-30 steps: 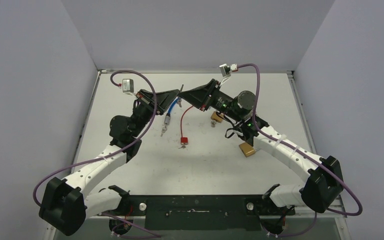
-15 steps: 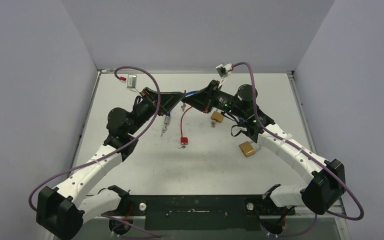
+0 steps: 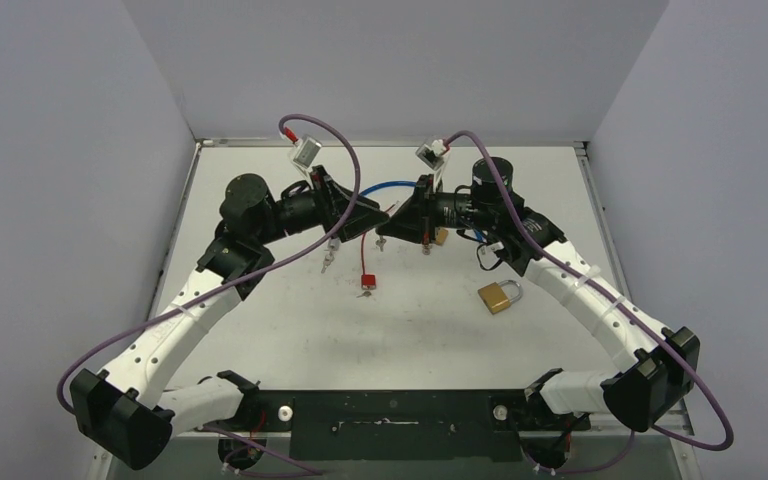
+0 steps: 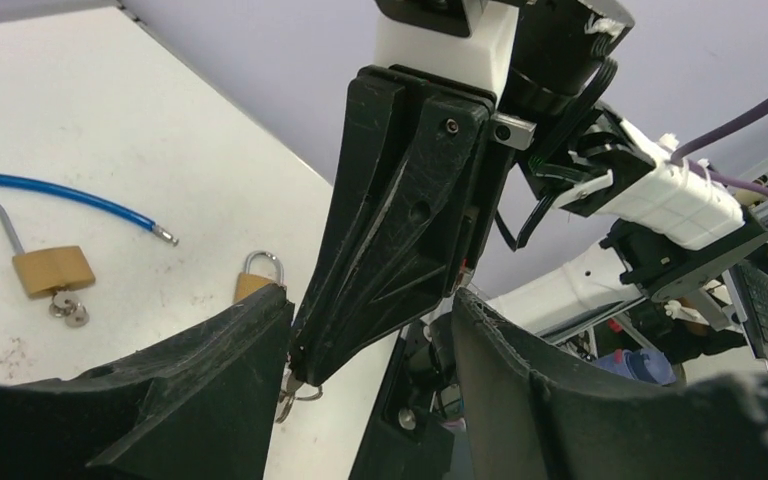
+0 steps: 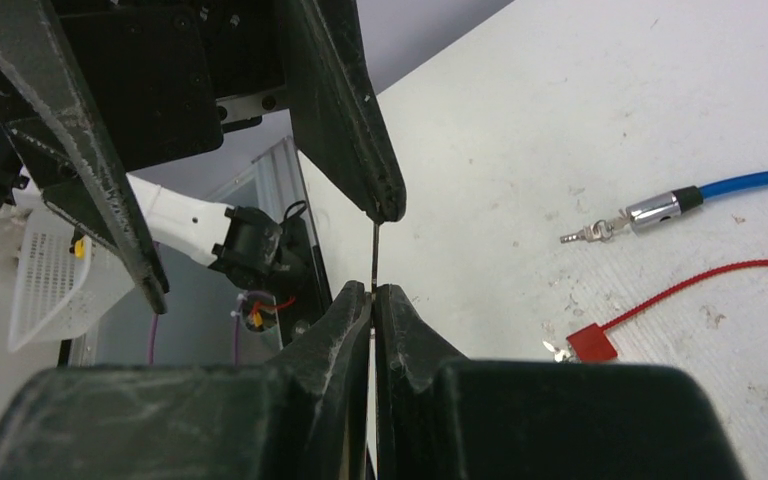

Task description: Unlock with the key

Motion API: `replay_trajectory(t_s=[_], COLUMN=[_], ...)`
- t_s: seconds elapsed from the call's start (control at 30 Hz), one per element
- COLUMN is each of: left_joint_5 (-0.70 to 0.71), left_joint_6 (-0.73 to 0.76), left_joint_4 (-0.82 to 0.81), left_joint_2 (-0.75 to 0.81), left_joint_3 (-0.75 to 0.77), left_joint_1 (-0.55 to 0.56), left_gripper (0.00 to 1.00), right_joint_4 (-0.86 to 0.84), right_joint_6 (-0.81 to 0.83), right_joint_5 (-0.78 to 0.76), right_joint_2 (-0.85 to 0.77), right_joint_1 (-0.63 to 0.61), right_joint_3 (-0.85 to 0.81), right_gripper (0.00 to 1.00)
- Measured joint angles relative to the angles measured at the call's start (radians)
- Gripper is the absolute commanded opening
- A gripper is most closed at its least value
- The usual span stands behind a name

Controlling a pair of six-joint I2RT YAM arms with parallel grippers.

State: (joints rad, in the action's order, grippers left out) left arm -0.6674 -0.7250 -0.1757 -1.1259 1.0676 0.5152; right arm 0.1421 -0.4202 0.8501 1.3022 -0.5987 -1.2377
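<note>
**Key pinched in the right gripper, left fingers spread beside it**

The two arms meet above the far middle of the table (image 3: 290,330). The right gripper (image 5: 373,291) is closed tight on a key (image 5: 374,255), seen edge-on as a thin metal strip standing up out of its fingertips. The strip's upper end reaches the tip of one left finger (image 5: 384,200). A key ring (image 4: 298,388) hangs under the right gripper's tip.

The left gripper (image 4: 370,300) stands wide apart, holding nothing. The right gripper's closed fingers sit close to one of its two fingers, well away from the other.

A brass padlock (image 3: 498,296) lies on the table near the right forearm, well apart from both grippers, with its shackle pointing right. A smaller padlock (image 3: 436,236) lies just beyond the right gripper, partly hidden by it. Whether either shackle is latched cannot be told.

A blue cable (image 3: 388,184) arcs behind the grippers, and its silver end (image 5: 652,210) rests on the table. A red cable runs to a red tag (image 3: 367,282) near the table's middle.
</note>
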Motion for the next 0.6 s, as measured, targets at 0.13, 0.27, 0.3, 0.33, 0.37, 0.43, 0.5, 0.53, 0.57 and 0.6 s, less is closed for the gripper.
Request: replay_trajectory(t_s=[0.13,0.27,0.3,0.33,0.37,0.43,0.5,0.53,0.57,0.6], left_joint_5=[-0.014,0.004,0.012,0.023,0.035,0.053,0.057,0.056,0.051,0.043], left_joint_6=[0.031,0.064,0.069,0.076,0.079,0.082,0.08,0.075,0.07,0.061], left_joint_4=[0.056,0.115,0.132,0.153,0.169,0.188,0.187,0.183,0.173,0.165], left_joint_2=[-0.004,-0.004,-0.004,-0.004,-0.004,-0.004,-0.004,-0.004,-0.004,-0.004], left_joint_3=[0.009,0.018,0.018,0.018,0.018,0.018,0.018,0.018,0.016,0.015], left_joint_1=[0.0,-0.003,-0.006,-0.008,-0.009,-0.013,-0.013,-0.014,-0.014,-0.014], left_gripper=[0.58,0.64,0.65,0.66,0.66,0.64,0.59,0.49,0.43,0.38], right_joint_4=[0.038,0.046,0.045,0.043,0.039,0.033,0.024,0.021,0.019,0.016], right_joint_6=[0.021,0.03,0.031,0.032,0.032,0.031,0.029,0.027,0.026,0.024], right_joint_5=[0.02,0.038,0.044,0.05,0.058,0.065,0.074,0.077,0.082,0.083], right_joint_2=[0.0,0.0,-0.002,-0.002,-0.002,-0.002,-0.002,-0.002,-0.002,-0.002], right_joint_1=[0.003,0.003,0.003,0.003,0.003,0.003,0.003,0.003,0.003,0.003], right_joint_3=[0.0,0.0,0.0,0.0,0.0,0.0,0.0,0.0,0.0,0.0], right_gripper=[0.0,0.0,0.0,0.0,0.0,0.0,0.0,0.0,0.0,0.0])
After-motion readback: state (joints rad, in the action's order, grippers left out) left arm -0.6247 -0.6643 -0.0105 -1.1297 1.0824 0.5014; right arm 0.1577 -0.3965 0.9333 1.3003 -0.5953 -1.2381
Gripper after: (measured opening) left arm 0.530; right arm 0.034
